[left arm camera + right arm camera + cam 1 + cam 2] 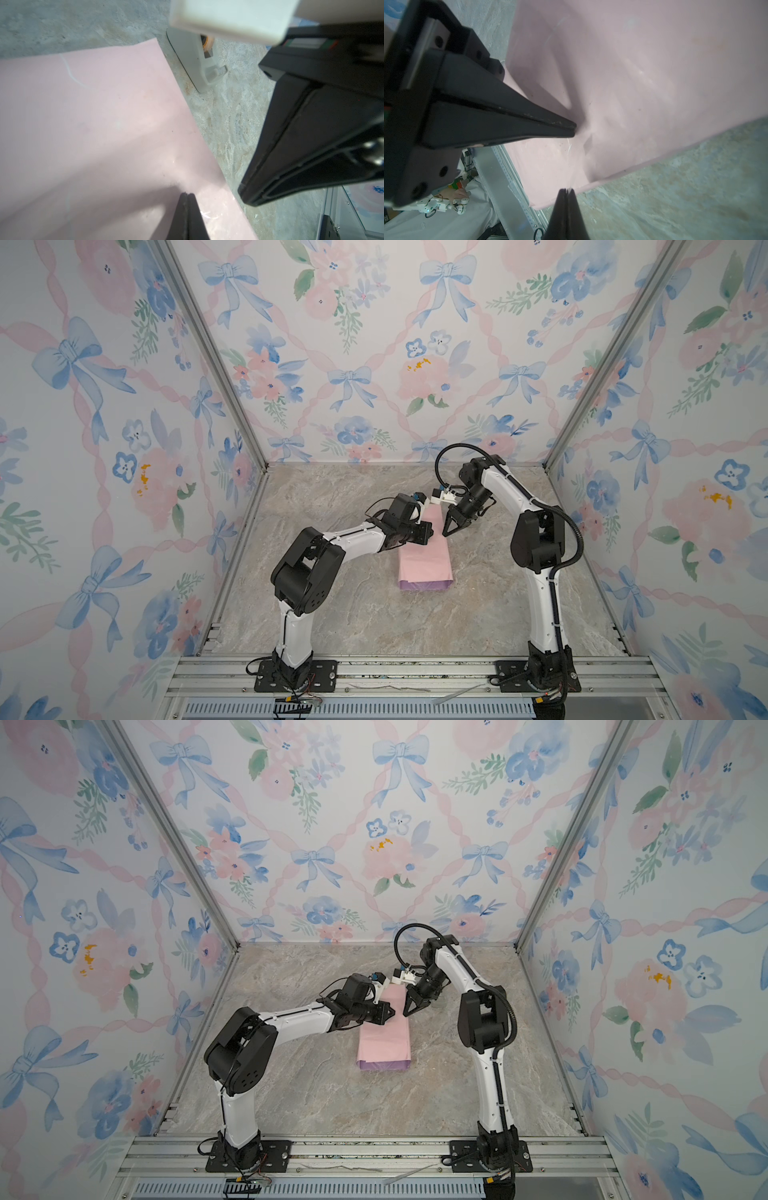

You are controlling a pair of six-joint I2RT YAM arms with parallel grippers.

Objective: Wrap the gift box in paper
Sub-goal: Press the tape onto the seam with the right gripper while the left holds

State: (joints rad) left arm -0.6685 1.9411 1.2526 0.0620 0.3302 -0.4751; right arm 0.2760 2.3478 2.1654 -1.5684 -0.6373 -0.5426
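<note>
The gift box lies hidden under the folded paper (423, 562) below me. My left gripper (430, 532), closed and empty, rests its tip on the pink surface. My right gripper (445, 534), likewise closed and empty, hangs at the paper's edge.

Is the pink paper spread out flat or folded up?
Folded: the paper forms a narrow pink bundle, with its lilac side showing only at the near end.

The paper (424, 560) lies mid-desk (332, 614), running front to back between the two arms. The left end effector (429, 533) touches its far half from the left, and the right end effector (446, 533) is just beside it at the paper's right edge. The tape dispenser (193, 62) sits on the desk beside the paper's far right corner.
</note>
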